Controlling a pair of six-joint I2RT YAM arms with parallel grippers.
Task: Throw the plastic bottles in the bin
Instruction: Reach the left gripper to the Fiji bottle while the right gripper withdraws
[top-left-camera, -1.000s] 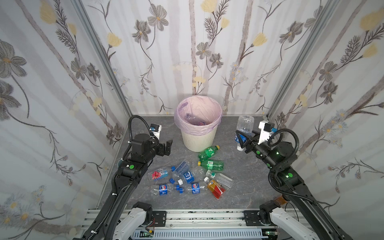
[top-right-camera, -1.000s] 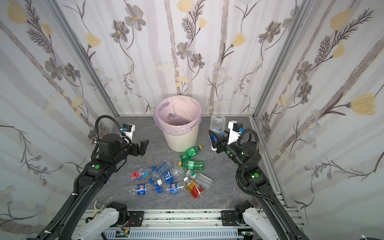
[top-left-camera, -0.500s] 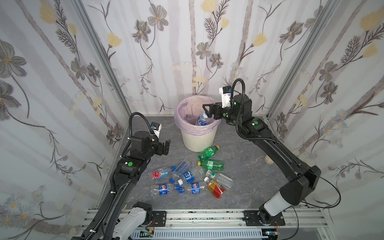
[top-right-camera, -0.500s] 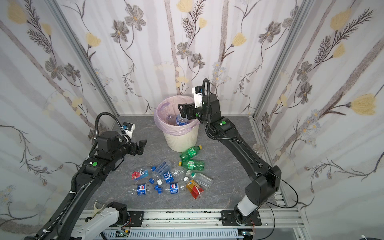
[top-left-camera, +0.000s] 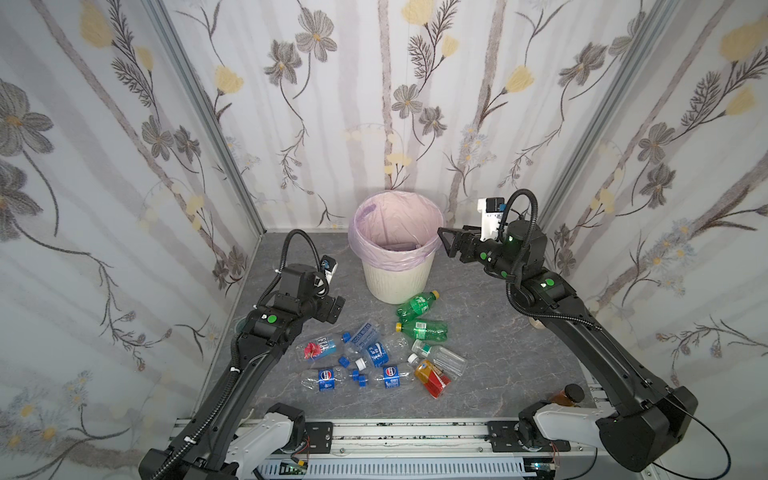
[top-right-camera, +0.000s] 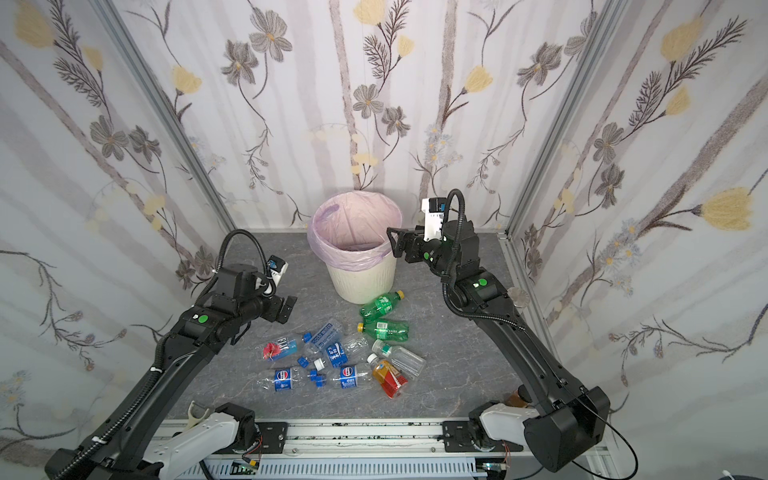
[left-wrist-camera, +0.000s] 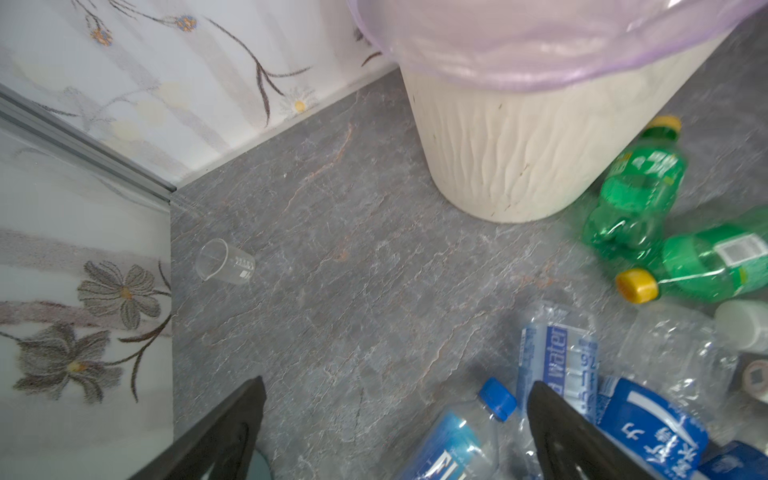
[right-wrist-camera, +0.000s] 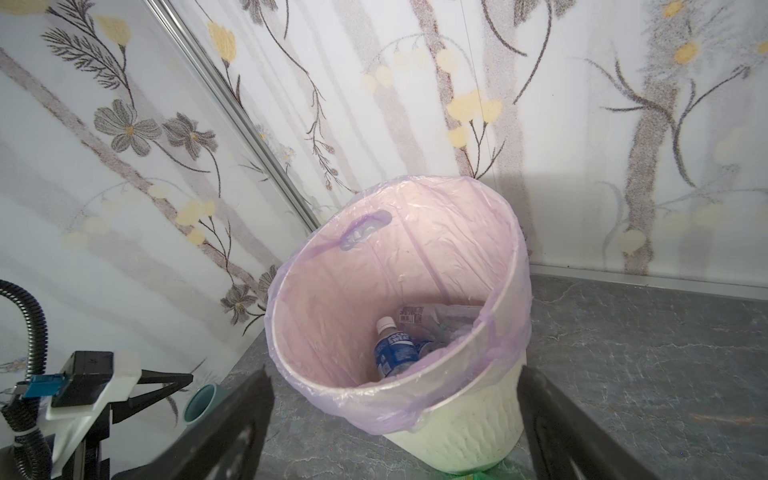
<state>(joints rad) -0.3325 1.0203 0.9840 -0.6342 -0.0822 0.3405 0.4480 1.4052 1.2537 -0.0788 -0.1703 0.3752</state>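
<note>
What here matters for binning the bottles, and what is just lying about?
For the job: loose bottles, bin, binned bottle.
Lying about: clear cup, brown jar, grey-blue cup.

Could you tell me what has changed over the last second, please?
The right gripper carried a blue-labelled bottle from the right over the bin, dropped it in, and drew back open beside the rim. The left gripper barely shifted; the bottles on the floor stayed put.
</note>
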